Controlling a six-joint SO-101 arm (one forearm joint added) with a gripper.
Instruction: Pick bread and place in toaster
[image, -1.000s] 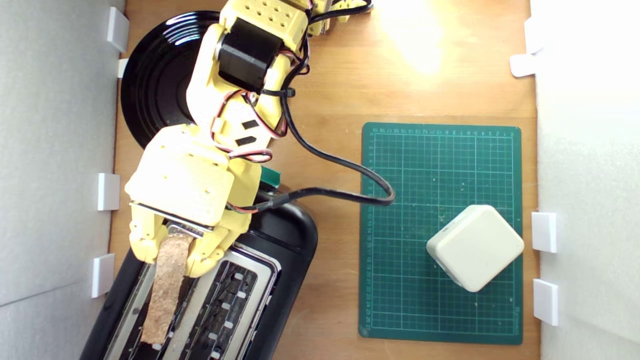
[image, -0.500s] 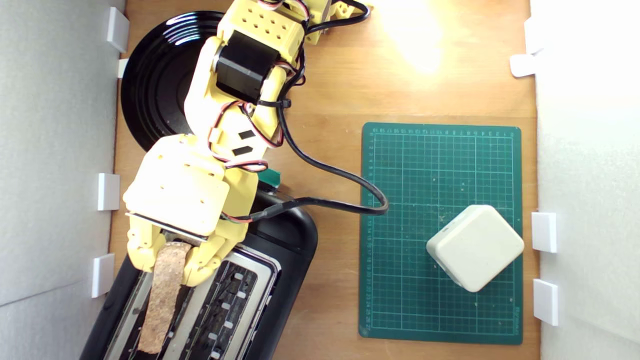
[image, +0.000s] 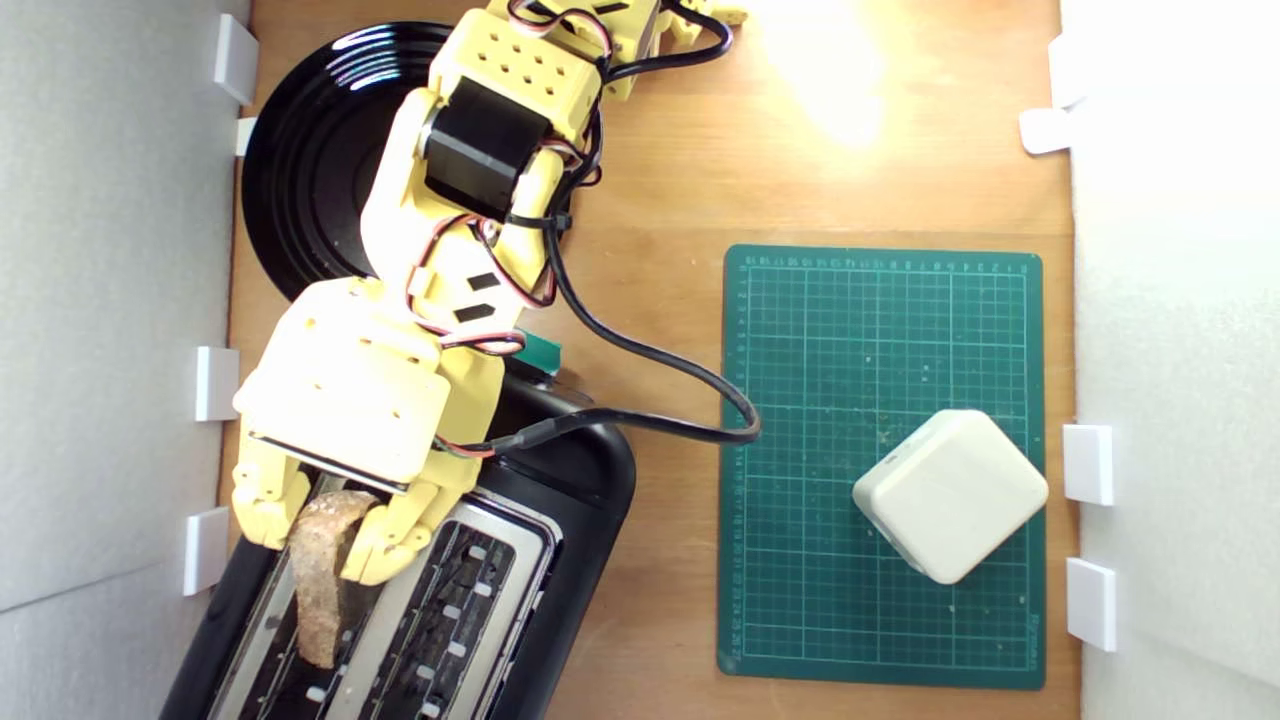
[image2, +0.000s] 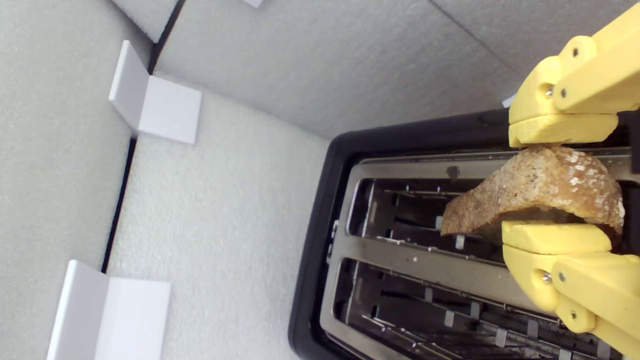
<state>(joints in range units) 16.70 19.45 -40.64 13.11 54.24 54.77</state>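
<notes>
Toaster: black, silver top, two slots.
Mat: green, well apart from toaster; cream block on it.
Plate: black, near toaster's lever end.
Gripper: above toaster, letting go of bread.
Bread: crust up, tip dipping into toaster's outer slot.

The exterior view is looking straight down from overhead, taking in the wooden table, with the toaster cut off at its lower left. The wrist view is sitting close in, looking past the gripper onto the toaster's slotted top. Both views are sharing that toaster top and the gripper.
</notes>
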